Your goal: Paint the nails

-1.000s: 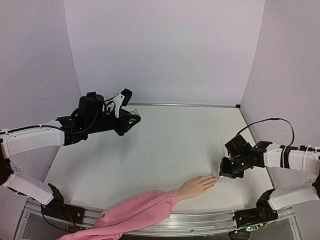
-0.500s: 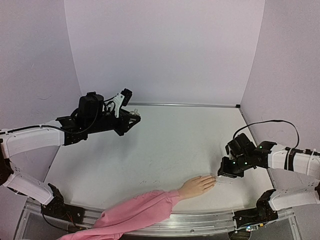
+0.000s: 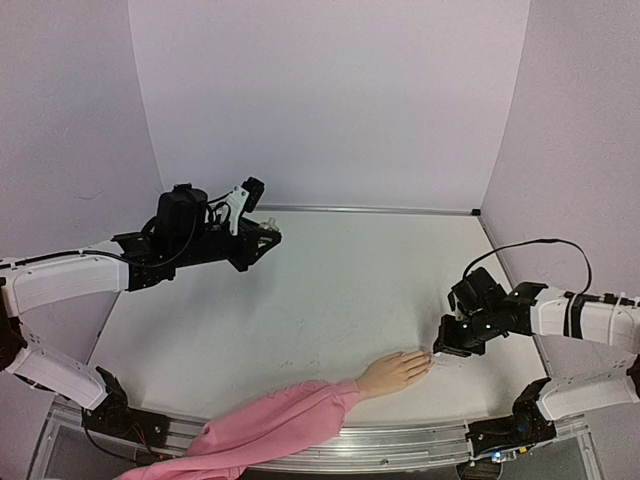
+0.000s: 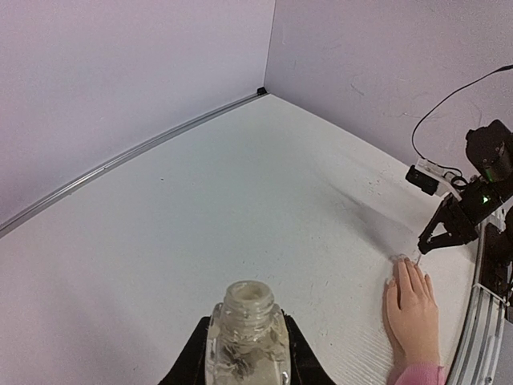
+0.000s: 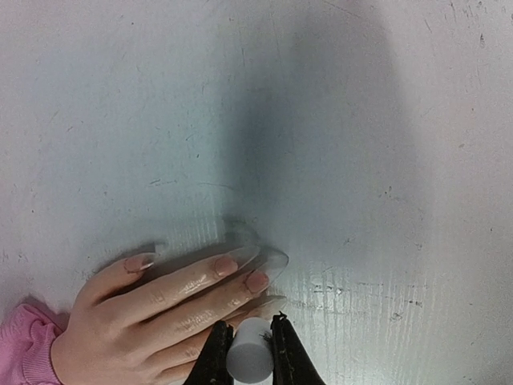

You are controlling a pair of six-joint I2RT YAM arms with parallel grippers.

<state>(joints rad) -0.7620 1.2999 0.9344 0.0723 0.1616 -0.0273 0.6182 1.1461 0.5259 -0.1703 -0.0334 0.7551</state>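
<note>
The peach mannequin hand [image 3: 393,373] lies palm down near the table's front edge, in a pink sleeve [image 3: 280,420]. Its nails [image 5: 258,265] are long, clear and pointed, and they point right. My right gripper [image 3: 441,350] hovers just over the fingertips, shut on a small white brush cap [image 5: 249,354]; the brush tip below it is hidden. The hand [image 5: 160,309] fills the lower left of the right wrist view. At the back left, my left gripper [image 3: 268,234] is shut on an open clear polish bottle [image 4: 246,341], held upright above the table. The hand [image 4: 413,309] also shows far right there.
White walls close in the table on three sides, with a metal strip [image 3: 370,209] along the back edge. A black cable [image 3: 530,245] loops above the right arm. The metal rail [image 3: 400,440] runs along the front edge under the sleeve.
My right gripper has edged slightly left, closer over the fingertips, still shut on the cap. The left arm and bottle have not moved.
</note>
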